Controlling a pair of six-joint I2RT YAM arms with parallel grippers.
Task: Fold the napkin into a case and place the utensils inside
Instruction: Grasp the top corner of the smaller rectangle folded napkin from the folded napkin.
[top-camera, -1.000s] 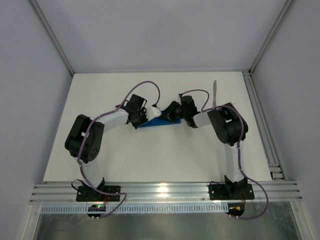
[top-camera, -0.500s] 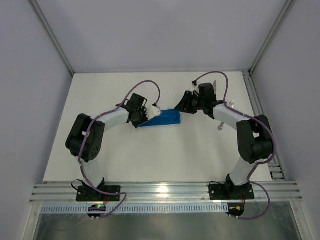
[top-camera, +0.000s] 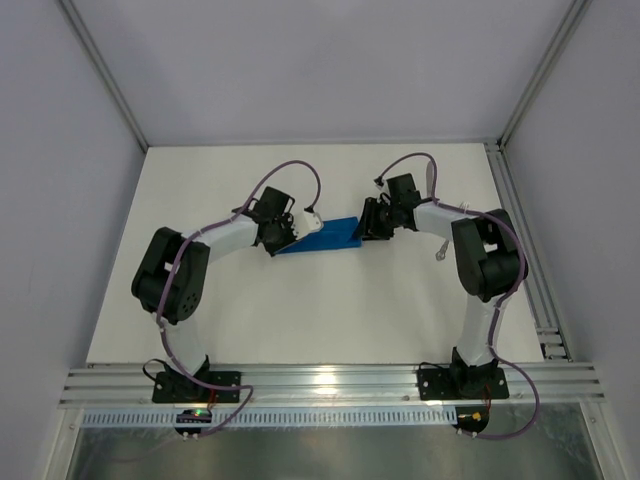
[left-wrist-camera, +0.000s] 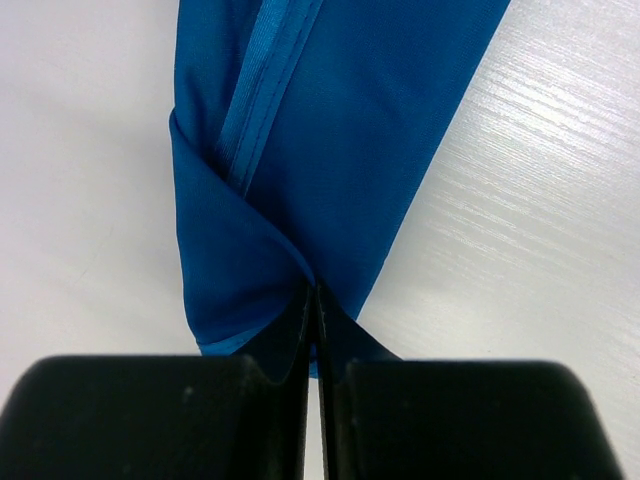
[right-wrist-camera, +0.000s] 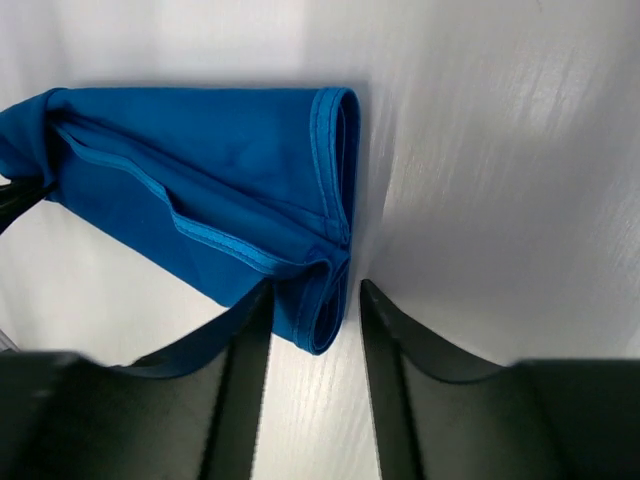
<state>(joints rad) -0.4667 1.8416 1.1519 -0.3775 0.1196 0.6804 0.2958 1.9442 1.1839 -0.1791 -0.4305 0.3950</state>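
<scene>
The blue napkin (top-camera: 328, 237) lies folded into a narrow strip at the table's middle. My left gripper (top-camera: 303, 226) is shut on its left end; in the left wrist view the jaws (left-wrist-camera: 315, 300) pinch a raised corner of the napkin (left-wrist-camera: 330, 130). My right gripper (top-camera: 367, 224) stands open at the strip's right end, its fingers straddling the folded edge of the napkin (right-wrist-camera: 200, 160), the gripper (right-wrist-camera: 315, 290) low over the table. One slim silver utensil (top-camera: 432, 178) lies behind the right arm. The end of another utensil (top-camera: 439, 253) pokes out below that forearm.
An aluminium rail (top-camera: 540, 280) runs along the table's right side and another rail (top-camera: 330, 380) along the front, by the arm bases. Grey walls close in the left, back and right.
My right gripper let go of the napkin, drew back to the right, opened, and came back to the strip's right end. The left gripper has stayed shut on the left end.
</scene>
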